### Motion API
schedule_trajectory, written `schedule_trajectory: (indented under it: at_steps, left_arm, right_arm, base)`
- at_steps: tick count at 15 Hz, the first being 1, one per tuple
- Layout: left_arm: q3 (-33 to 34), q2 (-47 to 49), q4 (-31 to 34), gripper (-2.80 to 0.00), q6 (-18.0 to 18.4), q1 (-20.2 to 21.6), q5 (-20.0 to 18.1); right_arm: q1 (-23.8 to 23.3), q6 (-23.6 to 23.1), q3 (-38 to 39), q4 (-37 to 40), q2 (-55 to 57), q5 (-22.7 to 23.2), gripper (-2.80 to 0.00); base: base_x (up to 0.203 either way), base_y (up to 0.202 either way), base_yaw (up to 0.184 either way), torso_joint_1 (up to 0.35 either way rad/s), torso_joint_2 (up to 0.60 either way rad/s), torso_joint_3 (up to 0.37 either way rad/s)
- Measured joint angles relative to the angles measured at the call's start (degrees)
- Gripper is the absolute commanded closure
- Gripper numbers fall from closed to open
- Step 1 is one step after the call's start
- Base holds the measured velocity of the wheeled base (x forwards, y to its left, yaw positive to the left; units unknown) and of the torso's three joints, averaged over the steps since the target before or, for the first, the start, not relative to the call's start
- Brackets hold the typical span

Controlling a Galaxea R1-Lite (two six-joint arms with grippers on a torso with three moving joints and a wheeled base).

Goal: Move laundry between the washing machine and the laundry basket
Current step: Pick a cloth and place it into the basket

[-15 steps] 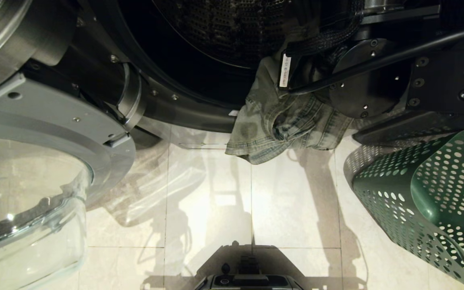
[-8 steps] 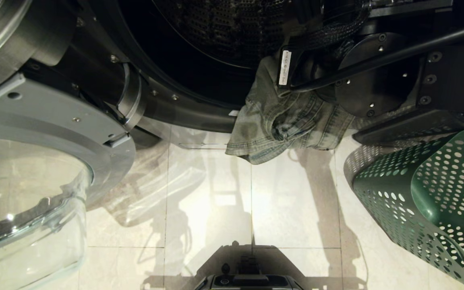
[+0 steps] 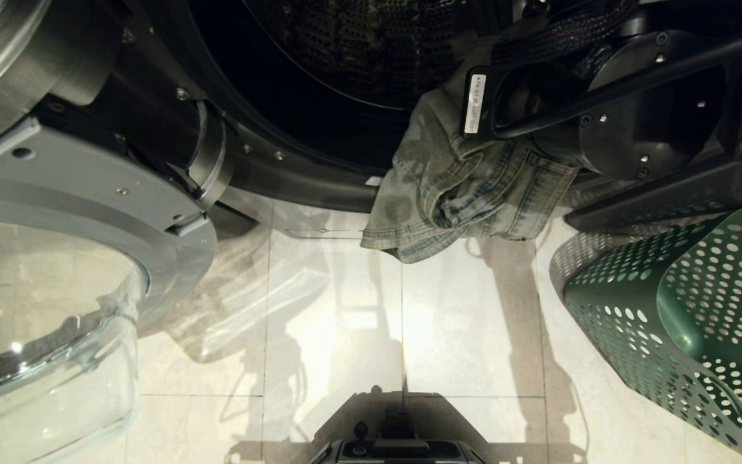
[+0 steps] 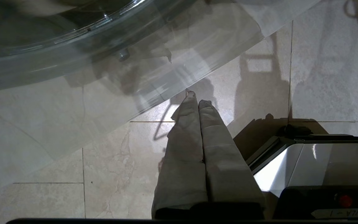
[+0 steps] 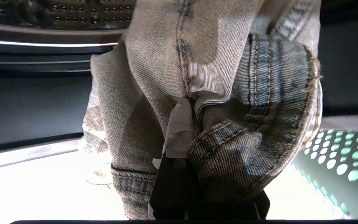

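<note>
The left gripper (image 4: 197, 101), its two grey taped fingers (image 4: 183, 155) pressed together, points down at pale marbled floor tiles (image 4: 57, 130). A curved clear glass door bowl (image 4: 73, 40) lies beyond its tips, and the robot's silver-and-black base (image 4: 315, 165) sits just beside it.

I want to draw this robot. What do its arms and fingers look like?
The right arm is black, with round joint housings dotted with small silver screws, a black cable looping across it, braided black sleeving, and a small white label with printed text. The left gripper has two long tapering fingers wrapped in pale grey tape on a black base.
</note>
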Motion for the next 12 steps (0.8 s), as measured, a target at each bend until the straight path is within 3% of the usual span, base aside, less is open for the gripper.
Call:
schedule_trajectory:
  at_steps: [2, 10, 11, 12]
  left_arm:
    - [0.0, 0.0, 0.0, 0.00, 0.0, 0.0, 0.0]
    - [0.0, 0.0, 0.0, 0.00, 0.0, 0.0, 0.0]
    - [0.0, 0.0, 0.0, 0.00, 0.0, 0.0, 0.0]
    - [0.0, 0.0, 0.0, 0.00, 0.0, 0.0, 0.0]
  right_arm:
    - [0.2, 2.3, 0.1, 1.8, 0.0, -0.5, 0.00]
    - [0.4, 2.4, -0.8, 2.9, 0.0, -1.1, 0.00]
    - [0.4, 2.4, -1.1, 3.3, 0.1, -1.2, -2.80]
    - [0.4, 2.4, -1.4, 3.4, 0.3, -1.4, -2.80]
  base:
    - [0.000, 0.000, 0.000, 0.000, 0.00, 0.000]
    - [0.000, 0.000, 0.000, 0.000, 0.00, 0.000]
    - [0.000, 0.000, 0.000, 0.000, 0.00, 0.000]
    - [0.000, 0.000, 0.000, 0.000, 0.00, 0.000]
